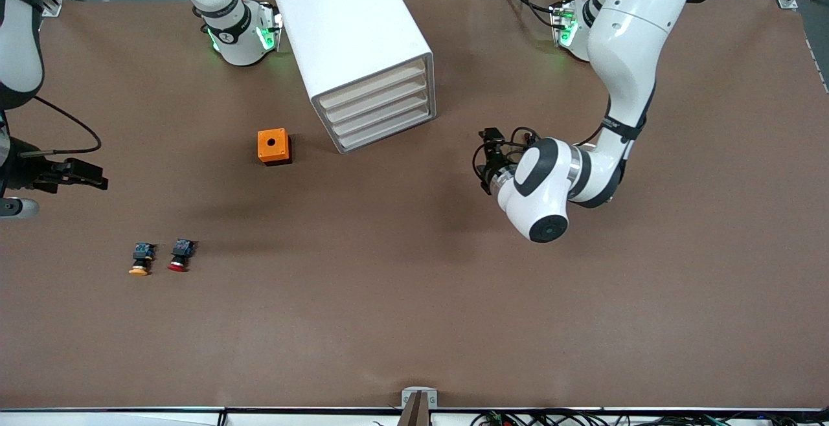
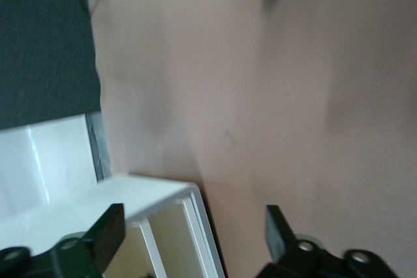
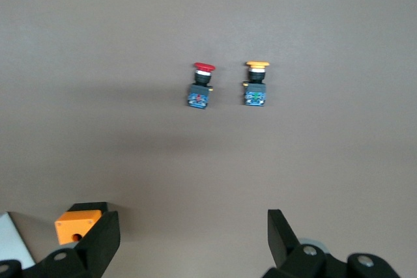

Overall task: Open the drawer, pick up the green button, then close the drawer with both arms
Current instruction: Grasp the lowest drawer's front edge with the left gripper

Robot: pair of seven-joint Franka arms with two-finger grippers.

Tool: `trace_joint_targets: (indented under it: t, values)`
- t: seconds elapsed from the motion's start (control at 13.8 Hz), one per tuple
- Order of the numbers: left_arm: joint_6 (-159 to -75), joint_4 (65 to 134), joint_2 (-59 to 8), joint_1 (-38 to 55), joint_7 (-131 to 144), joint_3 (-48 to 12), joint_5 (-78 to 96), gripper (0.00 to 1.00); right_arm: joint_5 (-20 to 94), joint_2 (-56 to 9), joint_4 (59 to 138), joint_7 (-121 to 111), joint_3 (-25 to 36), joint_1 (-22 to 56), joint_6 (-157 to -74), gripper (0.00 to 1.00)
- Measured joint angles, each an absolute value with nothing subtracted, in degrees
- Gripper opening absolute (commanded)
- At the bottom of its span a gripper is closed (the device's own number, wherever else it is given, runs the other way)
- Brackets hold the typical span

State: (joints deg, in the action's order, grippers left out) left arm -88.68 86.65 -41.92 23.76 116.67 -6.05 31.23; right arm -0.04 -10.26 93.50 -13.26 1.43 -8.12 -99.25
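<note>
Four drawers all shut in the white cabinet [image 1: 363, 50], cream fronts flush; top drawer [image 1: 375, 85] no different from the rest; green-capped button not visible anywhere, presumably inside one of them. Left hand [image 1: 487, 160] low beside the cabinet's front, toward the left arm's end of the bench, fingers [image 2: 104, 232] spread and grasping nothing. For the pull: square up to one front, hook under its lip, draw straight along the slide, not across the angled cabinet. Right hand [image 3: 189, 239] waiting over the right arm's end, fingers parted, empty. Bench [image 1: 414, 322] a plain brown mat; orange box [image 1: 274, 146] near the cabinet; red-capped button [image 1: 181, 254] and orange-capped button [image 1: 141, 259] side by side, nearer the camera; cables along the near edge.
</note>
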Motion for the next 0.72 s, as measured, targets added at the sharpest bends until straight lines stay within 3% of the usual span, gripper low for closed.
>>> trace_joint_targets:
  t: [0.36,0.58,0.72]
  values:
    - [-88.9,86.3,-44.2,27.2,119.7,-6.0,39.7,0.72,0.1,-10.3,93.2,-11.4,1.2,-8.4,-99.1,1.0]
    - [-89.0,86.2,-46.5,29.3,120.9,-6.0,44.9,0.57,0.1,-10.3,93.1,-11.1,1.2,-8.4,-99.1,1.0]
    - [-90.0,86.2,-47.5,30.8,121.0,-6.0,48.1,0.56,0.0,-10.3,93.0,-9.3,1.1,-8.4,-99.1,1.0]
